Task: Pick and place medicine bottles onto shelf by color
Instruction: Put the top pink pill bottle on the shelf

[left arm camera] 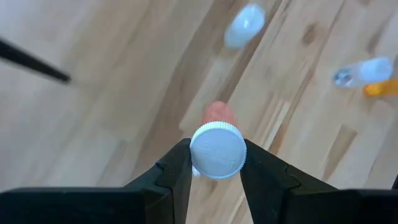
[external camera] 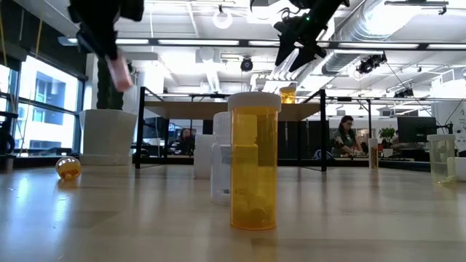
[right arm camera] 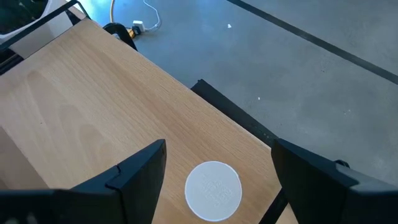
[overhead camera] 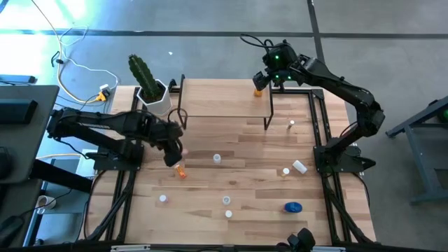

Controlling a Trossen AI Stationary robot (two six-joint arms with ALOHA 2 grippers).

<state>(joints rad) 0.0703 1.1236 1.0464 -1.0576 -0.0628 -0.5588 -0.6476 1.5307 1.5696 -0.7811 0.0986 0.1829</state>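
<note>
My left gripper (left arm camera: 216, 163) is clamped on a pink bottle (left arm camera: 216, 144), its white cap facing my wrist camera and the pink body pointing down at the table (overhead camera: 238, 182). In the high view that gripper (overhead camera: 173, 151) sits left of centre, above the planks, just above an orange bottle (overhead camera: 181, 171) lying on its side. In the low view the pink bottle (external camera: 119, 73) hangs in the upper left of the frame, clear of the tabletop.

My right gripper (right arm camera: 214, 163) is spread wide over the shelf (right arm camera: 93, 112), 1 finger on each side of a white-capped bottle (right arm camera: 213, 189) standing near the shelf's corner, not touching it. The high view puts this gripper (overhead camera: 269, 78) at the upper centre, with the orange bottle (overhead camera: 258, 88) on the shelf's top right corner (overhead camera: 224, 98).

Other bottles are scattered on the table: a squat blue one (overhead camera: 292, 206) at lower right, a white one lying (overhead camera: 299, 166) right of centre, and small white-capped ones (overhead camera: 217, 159) around the middle. A potted cactus (overhead camera: 148, 84) stands left of the shelf.
</note>
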